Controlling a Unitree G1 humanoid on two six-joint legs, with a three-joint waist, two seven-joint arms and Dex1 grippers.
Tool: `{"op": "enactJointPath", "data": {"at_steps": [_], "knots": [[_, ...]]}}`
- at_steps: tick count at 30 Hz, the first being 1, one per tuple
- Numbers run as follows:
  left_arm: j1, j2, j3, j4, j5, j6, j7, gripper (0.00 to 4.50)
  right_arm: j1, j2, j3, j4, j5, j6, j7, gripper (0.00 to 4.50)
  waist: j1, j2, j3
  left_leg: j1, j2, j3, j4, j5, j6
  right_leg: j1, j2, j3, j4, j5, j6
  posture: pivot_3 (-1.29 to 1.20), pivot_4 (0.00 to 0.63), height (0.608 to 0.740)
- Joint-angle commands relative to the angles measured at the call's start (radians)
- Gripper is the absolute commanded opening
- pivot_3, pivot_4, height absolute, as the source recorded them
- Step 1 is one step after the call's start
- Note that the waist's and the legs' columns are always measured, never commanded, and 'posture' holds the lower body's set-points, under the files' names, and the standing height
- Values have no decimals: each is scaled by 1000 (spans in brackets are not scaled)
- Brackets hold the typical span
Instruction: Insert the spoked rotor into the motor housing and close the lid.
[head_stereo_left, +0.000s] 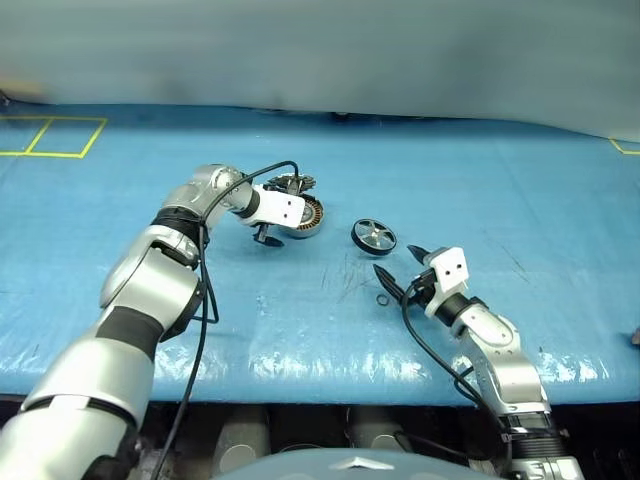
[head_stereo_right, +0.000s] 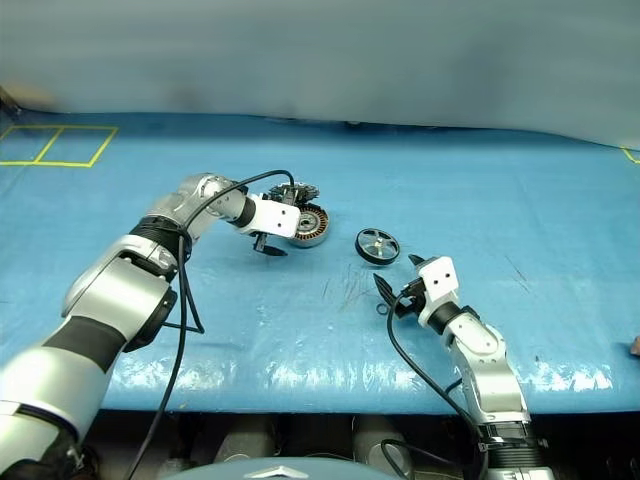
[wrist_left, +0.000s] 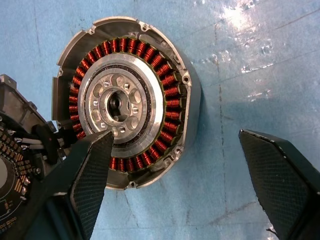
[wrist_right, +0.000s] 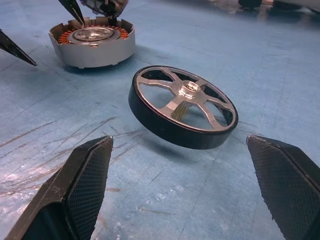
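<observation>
Nearest the robot, the right end effector (head_stereo_left: 400, 266) hangs low over the blue counter (head_stereo_left: 520, 200), its two black fingers spread wide and gripping nothing. A small dark ring (head_stereo_left: 382, 300) lies on the counter just beside its nearer fingertip; what it is cannot be made out.

Just beyond those fingers sits the spoked rotor (wrist_right: 183, 106), a silver wheel with a central hub and a dark outer rim. In the right wrist view it rests tilted, its near edge raised off the counter with a shadow beneath, so the underside is hidden. It lies apart from both end effectors, between the open right fingers' line of sight and the housing.

Farther on, to the left, stands the motor housing (wrist_left: 131, 102), a round metal ring lined with copper-orange windings around a pale perforated hub with a dark hole. The left end effector (head_stereo_right: 272, 242) points down at it, fingers released and wide apart. In the left wrist view one finger (wrist_left: 92, 175) overlaps the near edge of the windings, but whether it touches them cannot be told; the other stands over bare counter well to the side.

Against the housing's far side is a dark ribbed part (head_stereo_left: 291, 183), probably the lid, mostly covered by the wrist and cut off at the left wrist view's edge.
</observation>
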Motion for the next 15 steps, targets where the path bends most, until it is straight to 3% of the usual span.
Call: {"op": "enactJointPath", "data": {"at_steps": [1, 3, 8, 13, 15], "knots": [[-12, 3, 7, 3, 12, 11, 11, 4238, 11, 3, -17, -36, 7, -28, -5, 4500, 0, 0, 0, 0, 0, 0, 0, 0, 0, 0, 0, 0, 0, 0, 0, 0, 150, 740], [-8, 1, 1, 6, 20, 17, 6, 4238, 15, 3, -18, -36, 8, -30, -7, 4500, -1, 0, 0, 0, 0, 0, 0, 0, 0, 0, 0, 0, 0, 0, 0, 0, 150, 740], [1, -11, -5, 14, 39, 43, 24, 3089, 18, 2, -20, -37, 10, -32, -8, 4500, -1, 0, 0, 1, 0, 0, 0, 0, 0, 1, 0, 0, 0, 0, 0, 0, 150, 740], [11, -17, -5, 16, 42, 53, 23, 3089, 22, 0, -23, -41, 11, -32, -9, 4500, -1, 0, 0, 2, 0, 0, 0, 0, 0, 2, 0, 0, 1, 0, 0, 0, 150, 740], [15, -17, -5, 17, 42, 53, 17, 2715, 24, 0, -25, -42, 11, -32, -10, 4500, 0, 0, 0, 2, 0, 0, 0, 0, 0, 2, 0, 0, 1, 0, 1, 0, 150, 740]]}}
